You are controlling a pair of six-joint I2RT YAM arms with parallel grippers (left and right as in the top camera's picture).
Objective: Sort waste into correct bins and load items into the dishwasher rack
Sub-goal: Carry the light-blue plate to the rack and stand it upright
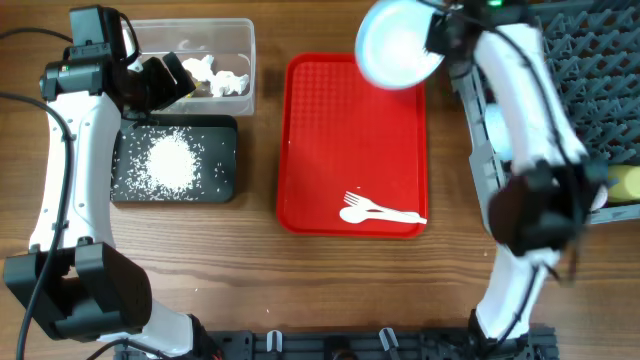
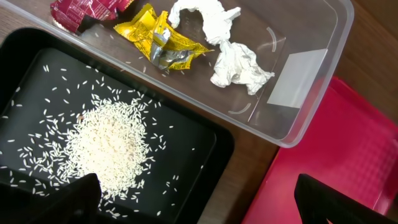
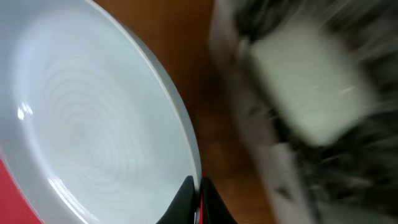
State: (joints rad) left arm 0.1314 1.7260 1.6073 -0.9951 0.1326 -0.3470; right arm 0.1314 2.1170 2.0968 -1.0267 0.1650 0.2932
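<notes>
My right gripper (image 1: 438, 38) is shut on the rim of the round pale blue plate (image 1: 396, 45), holding it raised over the far end of the red tray, beside the grey dishwasher rack (image 1: 590, 70). In the right wrist view the two fingers pinch the plate (image 3: 87, 118) edge at the gripper (image 3: 196, 198). My left gripper (image 2: 199, 208) is open and empty above the near wall of the clear tub (image 2: 311, 93) and the black tray (image 2: 205, 155). The tub holds a red wrapper (image 2: 81, 9), a yellow wrapper (image 2: 158, 40) and white tissue (image 2: 233, 59). Rice grains (image 2: 109, 146) are heaped in the black tray.
A white plastic fork and spoon (image 1: 380, 211) lie at the near end of the red tray (image 1: 340, 130). A yellow cup (image 1: 626, 183) sits at the rack's near right. The rack (image 3: 323, 124) is blurred in the right wrist view, with a pale object in it.
</notes>
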